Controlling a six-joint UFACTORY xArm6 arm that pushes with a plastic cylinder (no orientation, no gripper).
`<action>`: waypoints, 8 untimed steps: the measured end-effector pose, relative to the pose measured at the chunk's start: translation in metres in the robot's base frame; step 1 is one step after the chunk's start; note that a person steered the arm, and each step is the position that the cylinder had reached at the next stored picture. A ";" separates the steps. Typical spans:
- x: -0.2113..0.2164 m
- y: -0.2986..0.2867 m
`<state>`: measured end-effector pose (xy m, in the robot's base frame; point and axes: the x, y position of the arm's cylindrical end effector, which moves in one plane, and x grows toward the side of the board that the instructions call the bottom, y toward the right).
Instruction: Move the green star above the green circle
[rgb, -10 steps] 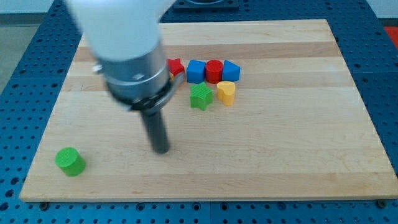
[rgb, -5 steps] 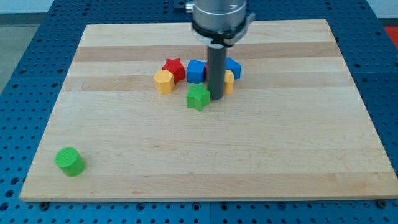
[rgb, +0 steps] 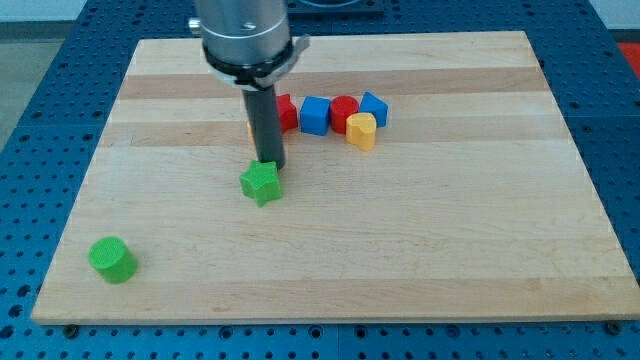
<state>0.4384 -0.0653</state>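
The green star (rgb: 261, 184) lies on the wooden board (rgb: 400, 250), left of its middle. My tip (rgb: 268, 161) stands just above the star toward the view's top, touching or nearly touching its upper right edge. The green circle (rgb: 112, 259) sits far off at the board's lower left corner. The star is to the right of the circle and nearer the view's top.
A row of blocks lies near the board's top middle: a red star (rgb: 285, 111) partly behind the rod, a blue cube (rgb: 315, 115), a red cylinder (rgb: 344, 110), a blue block (rgb: 372, 107) and a yellow block (rgb: 361, 131). Another yellow block is mostly hidden behind the rod.
The tip swung from the board's left to the right side of the green star, then pushed it left and down. The star now lies clear of the row of blocks.
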 end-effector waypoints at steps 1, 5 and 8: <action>0.002 0.019; 0.027 -0.016; 0.037 -0.077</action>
<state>0.4757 -0.1423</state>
